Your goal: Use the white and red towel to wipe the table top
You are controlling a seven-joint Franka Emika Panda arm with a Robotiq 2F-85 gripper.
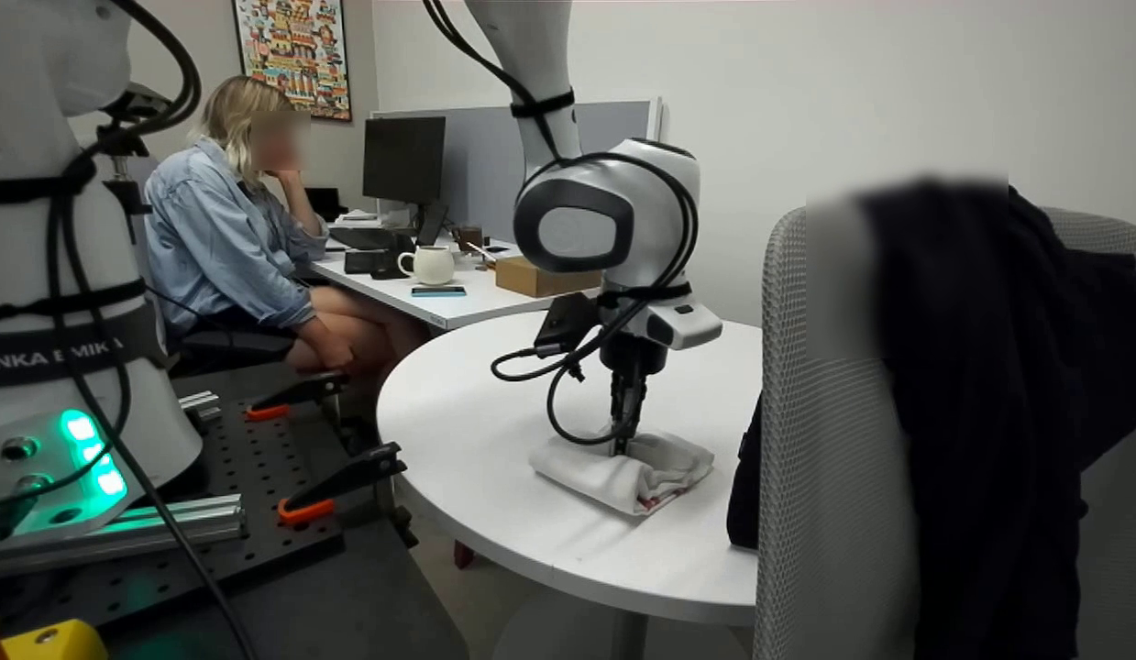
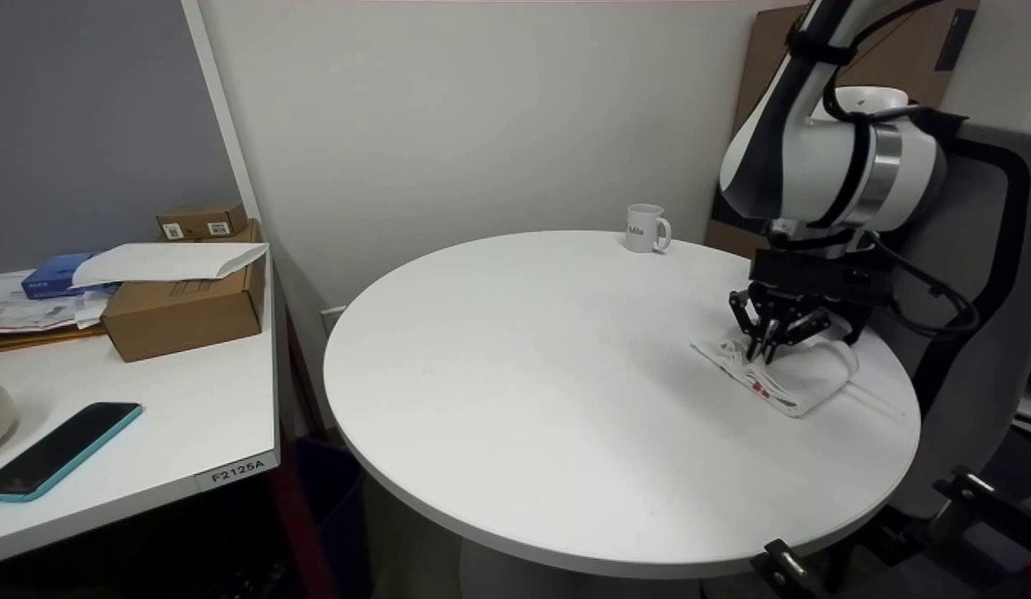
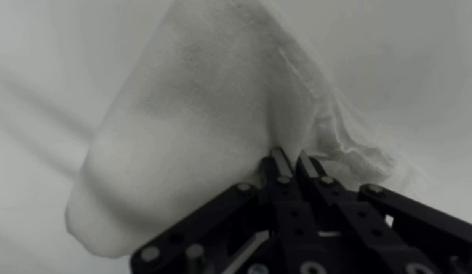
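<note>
The white towel (image 1: 581, 472) lies folded on the round white table (image 1: 467, 403). Small red marks show at its edge in both exterior views. It lies near the table's edge on the chair side in an exterior view (image 2: 815, 378). My gripper (image 1: 621, 447) points down into the towel, and its fingertips (image 2: 760, 353) are close together. In the wrist view the towel (image 3: 175, 160) spreads around the fingertips (image 3: 291, 158), with a raised fold pinched between them. The very tips are partly sunk in the cloth.
A white mug (image 2: 645, 229) stands at the table's far edge. A grey chair (image 1: 833, 440) with a dark jacket (image 1: 989, 412) stands close against the table. A desk (image 2: 190, 391) with boxes and a phone (image 2: 57, 449) is beside it. A person (image 1: 228, 220) sits at the desk.
</note>
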